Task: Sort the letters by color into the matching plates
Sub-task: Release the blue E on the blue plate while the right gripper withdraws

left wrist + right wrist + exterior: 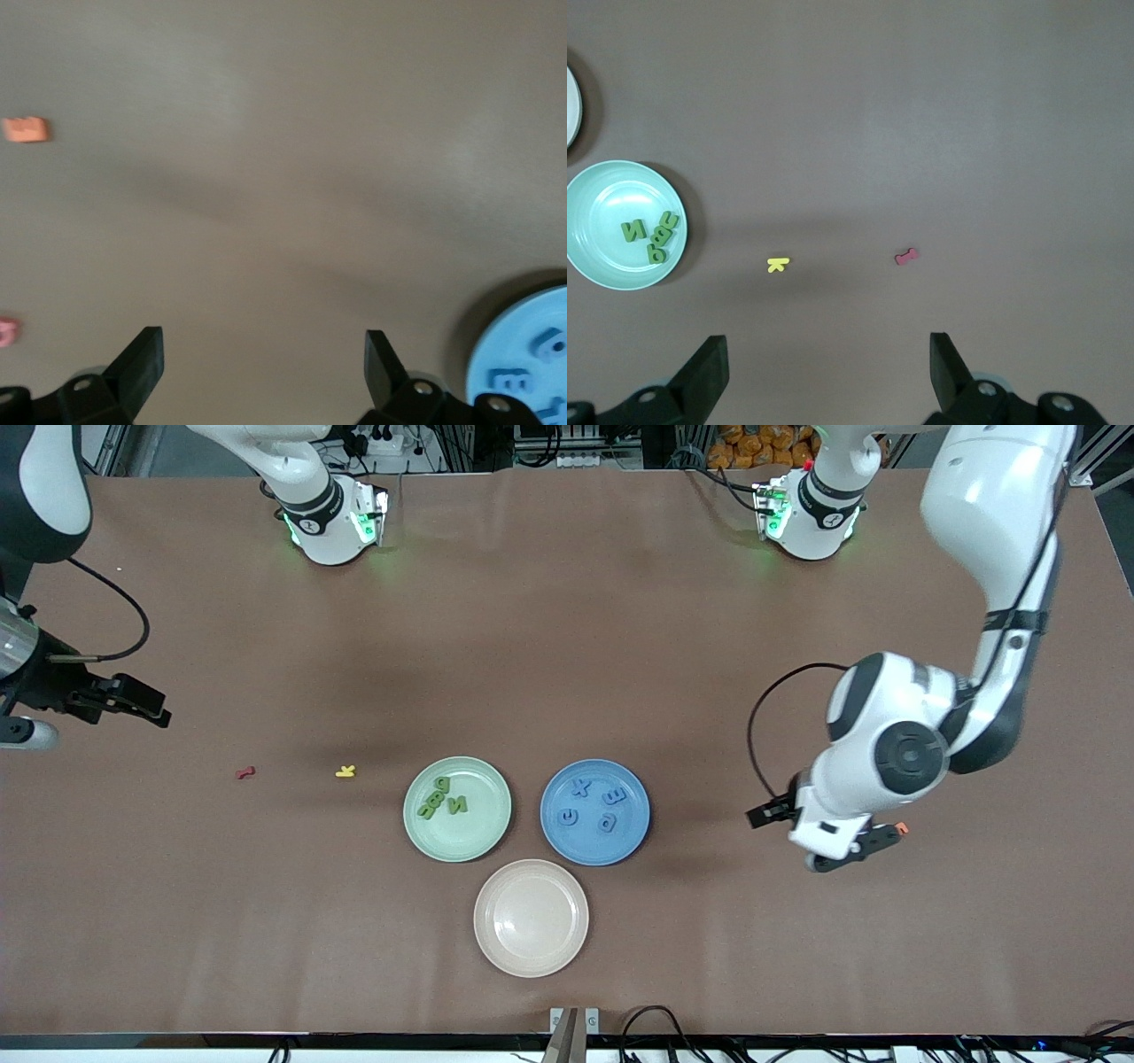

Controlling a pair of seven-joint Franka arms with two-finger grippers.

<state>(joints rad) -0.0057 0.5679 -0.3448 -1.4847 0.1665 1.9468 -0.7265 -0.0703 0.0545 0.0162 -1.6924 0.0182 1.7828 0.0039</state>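
Note:
The pale green plate [478, 837] holds several green letters [442, 798]; both also show in the right wrist view, the plate [602, 195] and its letters [654, 234]. Beside it, toward the left arm's end, the blue plate [580, 846] holds several blue letters [595, 804]; the left wrist view shows part of the plate [500, 350] and its letters [549, 341]. My left gripper [855, 852] is open and empty above the table, off the blue plate toward the left arm's end; in its own view [264, 341] only bare table lies between the fingers. My right gripper [142, 701] is open and empty at the right arm's end, also in its own view [828, 345].
A beige-pink plate [532, 957], empty, lies nearest the front camera. A red letter [245, 772] and a yellow letter [345, 771] lie toward the right arm's end. An orange letter [902, 828] lies by the left gripper. The left wrist view shows a pink letter [7, 332].

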